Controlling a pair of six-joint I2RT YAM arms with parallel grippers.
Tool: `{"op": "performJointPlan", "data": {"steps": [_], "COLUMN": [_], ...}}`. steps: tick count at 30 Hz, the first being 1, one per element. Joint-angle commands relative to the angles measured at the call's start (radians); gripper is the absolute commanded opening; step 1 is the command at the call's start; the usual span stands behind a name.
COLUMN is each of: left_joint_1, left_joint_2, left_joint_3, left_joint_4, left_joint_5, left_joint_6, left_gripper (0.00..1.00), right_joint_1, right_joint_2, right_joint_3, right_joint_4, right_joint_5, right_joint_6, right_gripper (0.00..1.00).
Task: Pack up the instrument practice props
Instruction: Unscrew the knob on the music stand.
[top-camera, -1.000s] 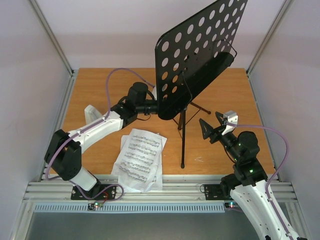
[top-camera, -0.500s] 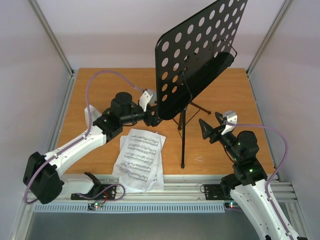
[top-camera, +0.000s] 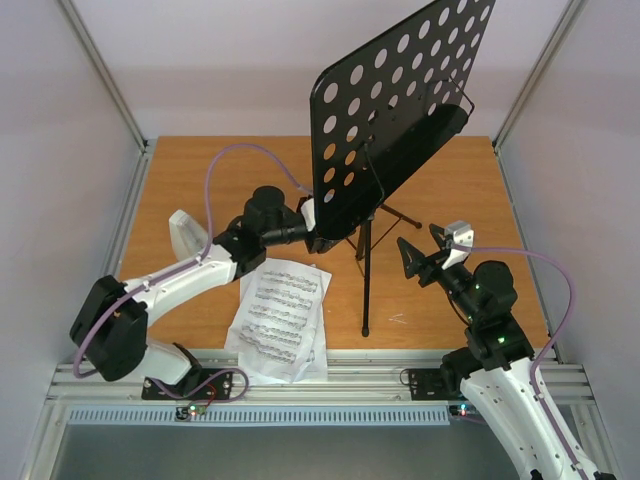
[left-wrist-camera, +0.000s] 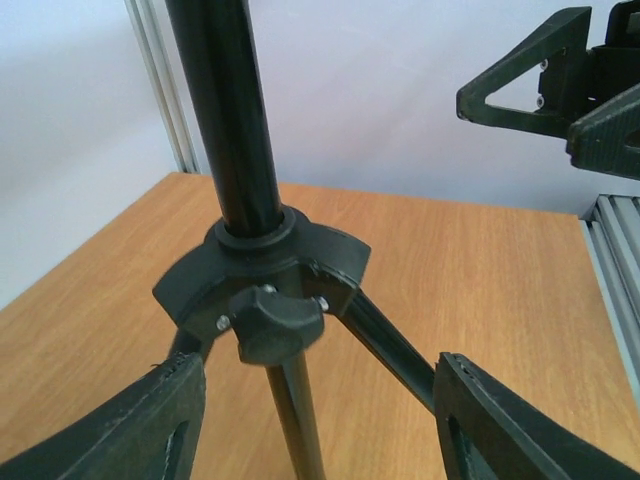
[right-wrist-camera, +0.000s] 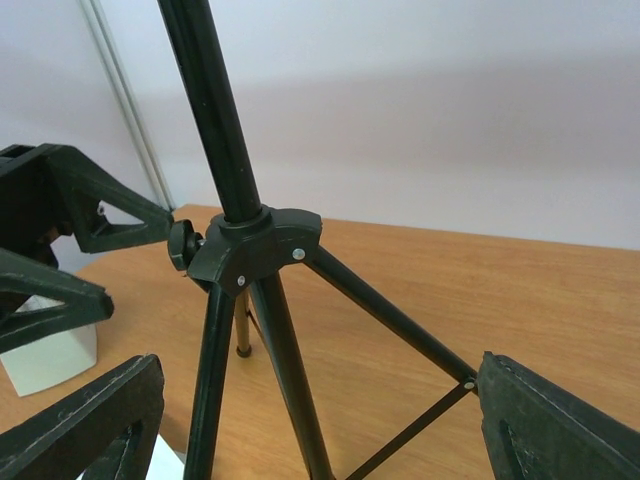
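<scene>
The black tripod music stand (top-camera: 366, 262) stands mid-table, its perforated desk (top-camera: 400, 100) tilted high. My left gripper (top-camera: 318, 230) is open just left of the stand's leg hub (left-wrist-camera: 262, 270). In the left wrist view its fingers (left-wrist-camera: 150, 420) sit low on either side, with the hub's knob (left-wrist-camera: 272, 322) ahead of the gripper (left-wrist-camera: 310, 430). My right gripper (top-camera: 420, 258) is open right of the stand and faces the hub (right-wrist-camera: 255, 245); it holds nothing (right-wrist-camera: 320, 430). White sheet-music pages (top-camera: 280, 318) lie at the front. The white metronome (top-camera: 185, 232) stands at the left.
The tripod's legs (right-wrist-camera: 400, 320) spread over the wooden table (top-camera: 460, 190) between both grippers. White walls and aluminium frame posts (top-camera: 110, 90) close in the sides. A metal rail (top-camera: 330, 378) runs along the near edge by the arm bases.
My left arm swung its elbow out and back in, and its gripper has mostly turned in place beside the stand's hub. The right arm has not moved.
</scene>
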Motion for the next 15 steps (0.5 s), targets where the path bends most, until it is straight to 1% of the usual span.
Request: {"op": "performJointPlan", "data": {"steps": [1,7,15], "left_joint_1": [-0.005,-0.005,-0.006], "left_joint_2": [0.035,0.059,0.083], "left_joint_3": [0.060,0.088,0.116], "left_joint_4": [0.072,0.061,0.025], "left_joint_5": [0.025,0.031,0.028], "left_joint_6": [0.062,0.061,0.065], "left_gripper": [0.62,0.54,0.50], "right_joint_1": [0.006,0.006,0.006], "right_joint_2": [0.008,0.016,0.019], "right_joint_3": [-0.010,-0.011,-0.010], "right_joint_4": [0.019,0.020,0.021], "right_joint_5": [0.000,0.000,-0.001], "right_joint_6": [0.006,0.006,0.005], "right_gripper": [0.87,0.86,0.87]}}
